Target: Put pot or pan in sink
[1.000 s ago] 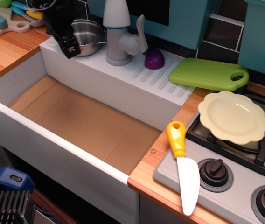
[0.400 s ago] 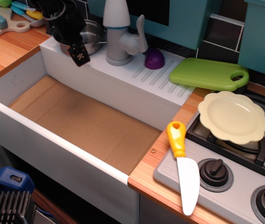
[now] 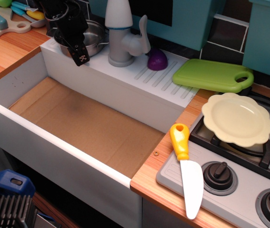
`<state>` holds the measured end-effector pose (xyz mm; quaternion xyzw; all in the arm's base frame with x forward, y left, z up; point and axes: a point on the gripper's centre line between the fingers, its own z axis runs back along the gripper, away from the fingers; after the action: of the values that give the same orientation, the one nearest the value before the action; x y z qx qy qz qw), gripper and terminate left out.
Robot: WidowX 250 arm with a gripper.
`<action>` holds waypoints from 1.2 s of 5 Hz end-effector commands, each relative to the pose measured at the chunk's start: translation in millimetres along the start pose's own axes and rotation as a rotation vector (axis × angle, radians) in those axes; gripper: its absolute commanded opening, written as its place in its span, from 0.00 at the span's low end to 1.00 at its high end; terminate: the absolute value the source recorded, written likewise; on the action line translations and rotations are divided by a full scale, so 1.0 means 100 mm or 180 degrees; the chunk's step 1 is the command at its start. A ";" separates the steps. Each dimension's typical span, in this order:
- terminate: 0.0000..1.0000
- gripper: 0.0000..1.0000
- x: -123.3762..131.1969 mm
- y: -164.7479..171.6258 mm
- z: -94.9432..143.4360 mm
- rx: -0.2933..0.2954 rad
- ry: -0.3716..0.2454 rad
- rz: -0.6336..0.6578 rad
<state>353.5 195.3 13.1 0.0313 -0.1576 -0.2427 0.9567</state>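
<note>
The steel pot (image 3: 91, 39) sits on the white ledge behind the sink (image 3: 85, 124), at about ten o'clock in the view, just left of the faucet (image 3: 121, 33). The black claw (image 3: 76, 47) hangs over the pot's near-left rim, covering part of it; whether it is clenched on the rim or released cannot be told from this angle. The sink's brown floor lies bare below. At two o'clock a purple vegetable (image 3: 157, 60) rests on the ribbed drainboard beside a green cutting board (image 3: 212, 75). At three o'clock a pale yellow plate (image 3: 237, 119) sits on the stove, with a yellow-handled knife (image 3: 187, 168) near it at five o'clock.
</note>
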 end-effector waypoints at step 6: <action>0.00 0.00 -0.27 -0.49 0.09 0.0917 0.0132 0.1376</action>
<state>301.5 165.2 -14.4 0.1395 -0.1641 0.0083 0.9765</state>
